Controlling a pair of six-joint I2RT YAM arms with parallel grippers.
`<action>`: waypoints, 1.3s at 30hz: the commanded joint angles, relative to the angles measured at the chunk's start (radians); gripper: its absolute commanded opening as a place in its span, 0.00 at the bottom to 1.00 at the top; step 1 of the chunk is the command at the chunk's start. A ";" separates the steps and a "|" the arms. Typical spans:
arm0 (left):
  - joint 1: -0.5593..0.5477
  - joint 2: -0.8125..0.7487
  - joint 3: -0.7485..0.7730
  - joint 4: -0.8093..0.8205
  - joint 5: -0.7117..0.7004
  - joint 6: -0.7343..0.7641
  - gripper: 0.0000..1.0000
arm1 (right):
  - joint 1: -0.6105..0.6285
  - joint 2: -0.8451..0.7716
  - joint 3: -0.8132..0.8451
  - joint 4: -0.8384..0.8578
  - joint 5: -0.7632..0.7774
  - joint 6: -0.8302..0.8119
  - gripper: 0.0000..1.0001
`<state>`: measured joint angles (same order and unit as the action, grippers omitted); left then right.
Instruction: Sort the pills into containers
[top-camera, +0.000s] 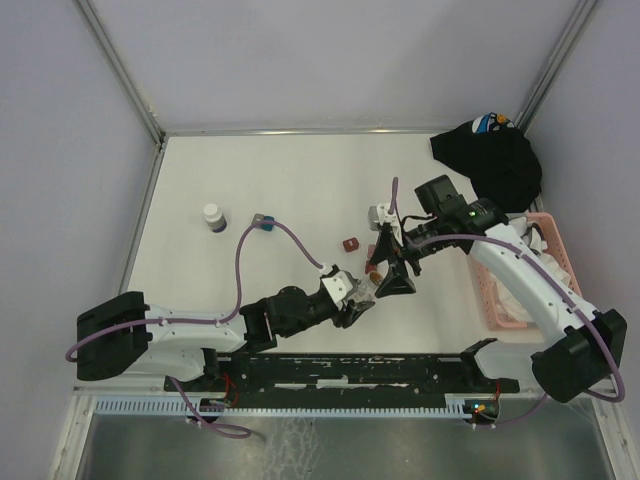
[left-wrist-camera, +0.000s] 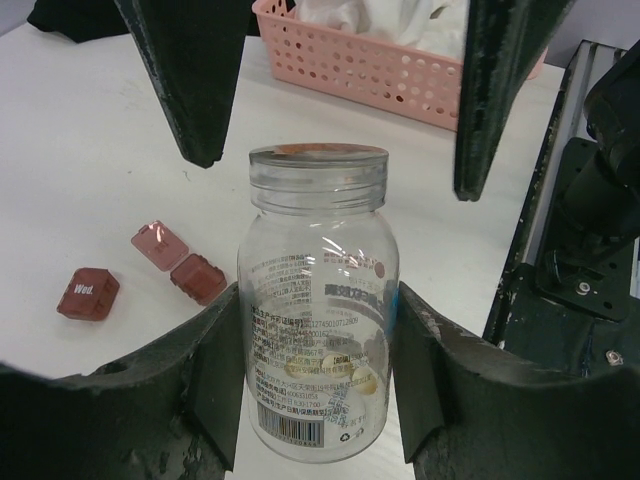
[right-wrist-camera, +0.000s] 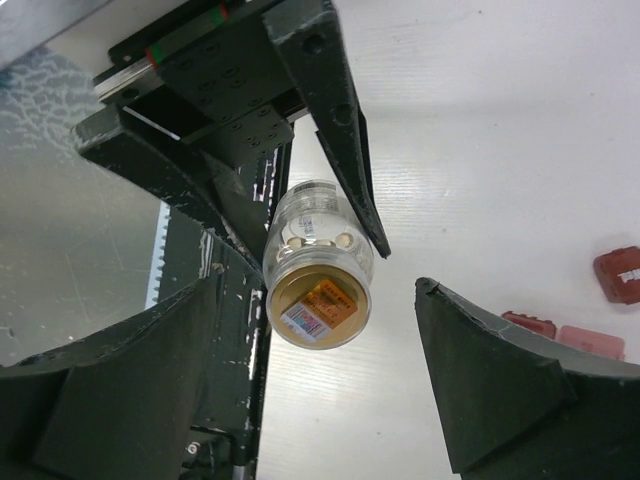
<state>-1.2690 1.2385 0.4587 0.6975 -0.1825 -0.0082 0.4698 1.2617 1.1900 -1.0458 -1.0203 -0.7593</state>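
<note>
At the lower centre of the overhead view, the small clear vial with a yellowish-amber top (top-camera: 365, 288) was held by the left gripper (left-wrist-camera: 316, 335), its two black fingers clamped on the lower body of the vial. The right gripper (right-wrist-camera: 318, 285) was spread wide, with one finger to either side of the vial's top. No contact could be made out. The top had not yet been taken off. In the right wrist view an amber seal with a small label was seen across the mouth, and a few pale pills (right-wrist-camera: 345, 240) were seen inside the clear wall.

At the left of the left wrist view, a tiny dark-red square box with white lettering (left-wrist-camera: 88, 293) lay closed on the white table (left-wrist-camera: 90, 150). Just beside it lay a second dark-red box (left-wrist-camera: 197, 278), touched by a paler pink flap (left-wrist-camera: 160, 245) that was judged to be its opened lid. Its inside could not be seen, and no pill was seen in or around either box.

The sorting was therefore judged barely begun. The vial had been picked up and presented for opening. The removal of its top and the placing of pills into the boxes were left to be done.
</note>
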 joint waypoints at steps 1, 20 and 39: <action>0.000 -0.017 0.009 0.020 -0.037 -0.063 0.03 | 0.013 0.044 0.041 0.081 -0.004 0.166 0.85; 0.001 0.001 0.018 0.020 -0.091 -0.065 0.03 | 0.072 0.077 0.059 0.076 0.038 0.203 0.60; 0.000 -0.014 0.007 0.008 -0.080 -0.068 0.03 | 0.073 0.077 0.099 0.003 0.029 0.145 0.21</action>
<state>-1.2720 1.2388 0.4587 0.6868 -0.2489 -0.0460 0.5350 1.3518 1.2285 -0.9985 -0.9436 -0.5770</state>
